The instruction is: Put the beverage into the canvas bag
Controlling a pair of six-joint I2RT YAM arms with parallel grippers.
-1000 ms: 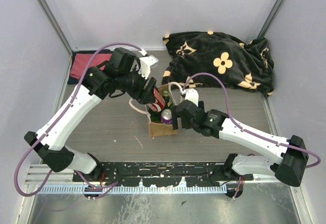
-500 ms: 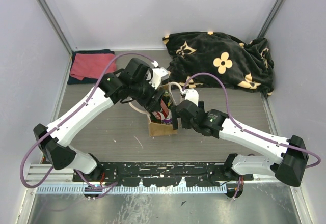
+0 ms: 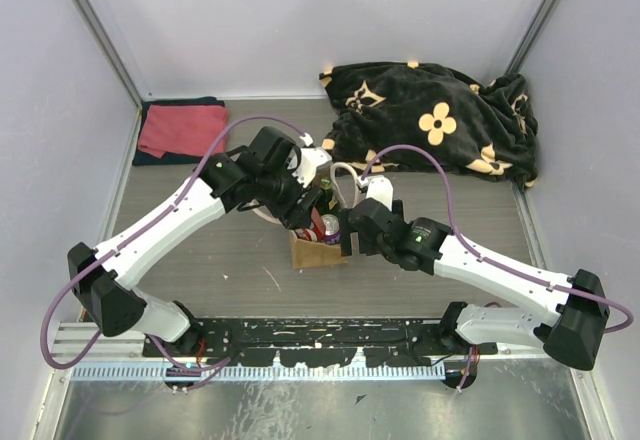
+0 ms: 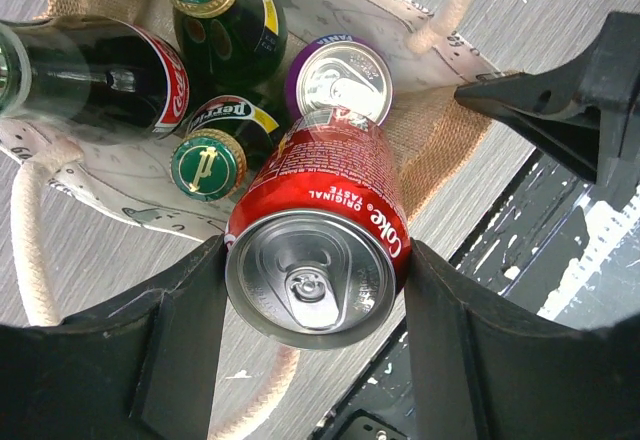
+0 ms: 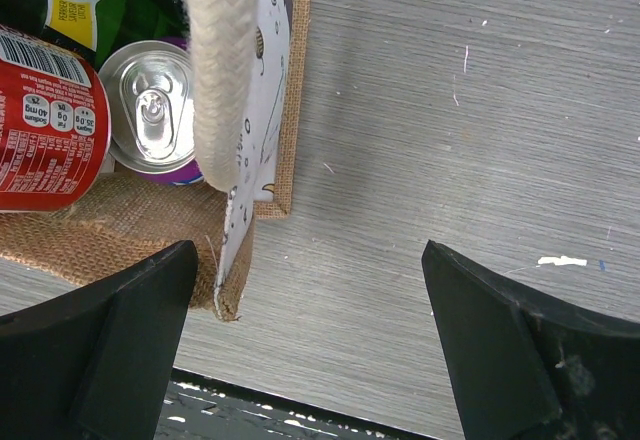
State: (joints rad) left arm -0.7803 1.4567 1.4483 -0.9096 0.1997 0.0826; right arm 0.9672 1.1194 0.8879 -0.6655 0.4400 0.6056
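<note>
The beverage, a red Coke can (image 4: 320,230), is clamped by its sides between the fingers of my left gripper (image 4: 312,280). The can hangs tilted over the canvas bag (image 3: 318,252), its lower end at the bag's mouth beside a purple can (image 4: 345,80). Inside the tan bag (image 4: 440,150) stand three green bottles (image 4: 208,165). My right gripper (image 5: 308,260) is open just right of the bag's corner (image 5: 110,225), with bare table between its fingers. A white rope handle (image 5: 222,60) hangs near its left finger.
A black blanket with tan flowers (image 3: 430,120) lies bunched at the back right. A folded red cloth (image 3: 180,128) sits at the back left. A black rail (image 3: 320,335) runs along the near edge, and grey walls close in the table.
My left arm has moved down, lowering the Coke can toward the bag's mouth. The right arm has hardly moved.
</note>
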